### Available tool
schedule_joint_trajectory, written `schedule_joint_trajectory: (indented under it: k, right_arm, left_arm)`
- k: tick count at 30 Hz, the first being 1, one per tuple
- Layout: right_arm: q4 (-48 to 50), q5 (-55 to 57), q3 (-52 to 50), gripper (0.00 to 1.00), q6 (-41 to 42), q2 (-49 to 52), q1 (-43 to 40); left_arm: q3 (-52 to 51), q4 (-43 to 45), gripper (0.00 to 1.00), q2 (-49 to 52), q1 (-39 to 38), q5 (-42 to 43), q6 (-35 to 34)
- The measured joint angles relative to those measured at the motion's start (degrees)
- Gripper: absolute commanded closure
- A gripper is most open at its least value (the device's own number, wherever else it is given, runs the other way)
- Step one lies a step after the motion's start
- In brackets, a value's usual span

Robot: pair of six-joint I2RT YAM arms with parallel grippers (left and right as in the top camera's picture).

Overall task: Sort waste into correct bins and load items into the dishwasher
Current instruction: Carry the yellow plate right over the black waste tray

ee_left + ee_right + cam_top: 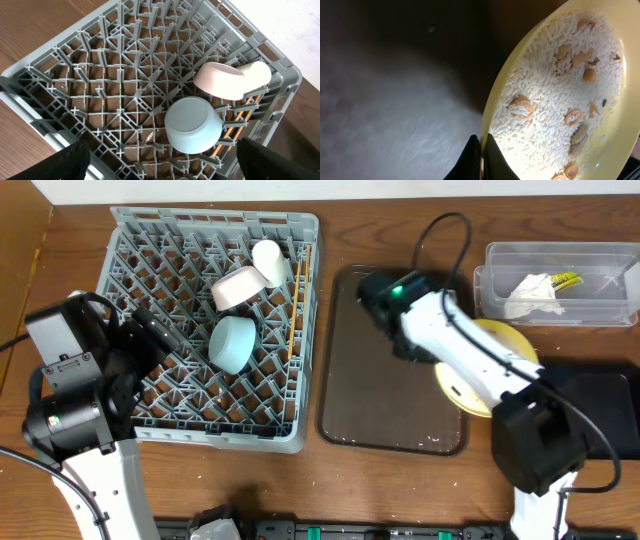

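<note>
Jaws of right gripper [481, 154] clamp yellow plate [620, 145] rim, presumably to tip off crumbs [555, 100]; left gripper [162, 162] spread, empty.

A dark brown tray [372, 380] lies flat on the wooden table [400, 485].

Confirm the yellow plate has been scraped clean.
No: in the right wrist view the yellow plate is covered with pale grains and orange bits.
</note>
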Motion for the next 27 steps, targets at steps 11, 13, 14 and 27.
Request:
schedule_joint_trajectory:
  k: [11,13,14,27]
  right_arm:
    - [-0.09,-4.66,0.02,0.99,0.24,-2.99,-15.54]
    - [-0.07,-6.51,0.02,0.99,0.42,-2.99,-18.38]
    - [-0.02,-7.39,0.02,0.99,0.44,-2.99,-19.63]
    - [2.01,-22.71,0.02,0.99,-0.7,-2.99,-37.38]
  left_arm:
    - [0.0,0.0,0.05,0.0,0.0,0.02,0.0]
    - [0.0,0.0,0.05,0.0,0.0,0.02,0.0]
    - [0.0,0.0,0.05,0.0,0.0,0.02,0.0]
    - [0.0,-0.02,0.05,0.0,0.0,0.02,0.0]
